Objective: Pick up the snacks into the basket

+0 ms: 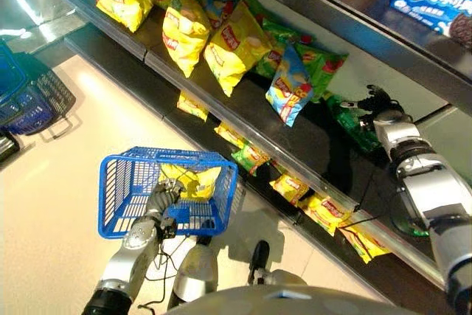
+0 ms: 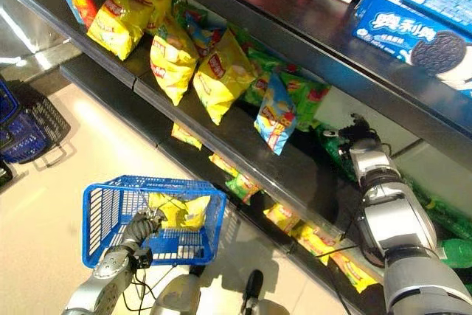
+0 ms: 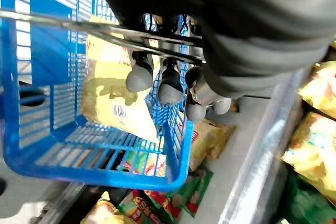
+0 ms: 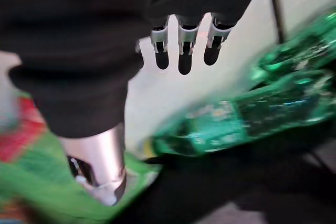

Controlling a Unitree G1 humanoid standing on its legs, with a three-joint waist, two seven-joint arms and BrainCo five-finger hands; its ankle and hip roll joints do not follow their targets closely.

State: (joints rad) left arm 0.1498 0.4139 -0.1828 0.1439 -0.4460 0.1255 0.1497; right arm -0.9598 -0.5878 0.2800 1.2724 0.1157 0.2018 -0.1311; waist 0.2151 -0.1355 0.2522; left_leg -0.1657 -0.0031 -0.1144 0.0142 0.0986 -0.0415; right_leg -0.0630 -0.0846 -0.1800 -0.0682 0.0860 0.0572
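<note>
Left hand (image 1: 164, 198) at 7 o'clock in the head views, fingers curled round the wire handle (image 3: 105, 30) of the blue basket (image 1: 169, 154), carrying it over the pale floor. Inside the basket, one yellow snack bag (image 1: 193, 181), lying against the far wall; barcode panel on its back visible in the left wrist view, too small to read.

Right hand (image 1: 376, 105) at 3 o'clock, up at the dark shelf (image 1: 317, 145), fingers (image 4: 181, 59) straight and spread, holding nothing. Just beside it, green snack bags (image 4: 247, 114), print blurred.

Along the same shelf toward 12 o'clock: a blue-and-yellow bag (image 1: 289, 90) standing upright, then a row of yellow bags (image 1: 228, 53) with red logos. On the shelf below, at 5 o'clock, more small yellow bags (image 1: 324, 212). On the top shelf, at 1 o'clock, blue boxes (image 2: 413, 23) with white lettering and a dark sandwich-biscuit picture. At 9 o'clock, a second, darker basket (image 1: 29, 97) on the floor.
</note>
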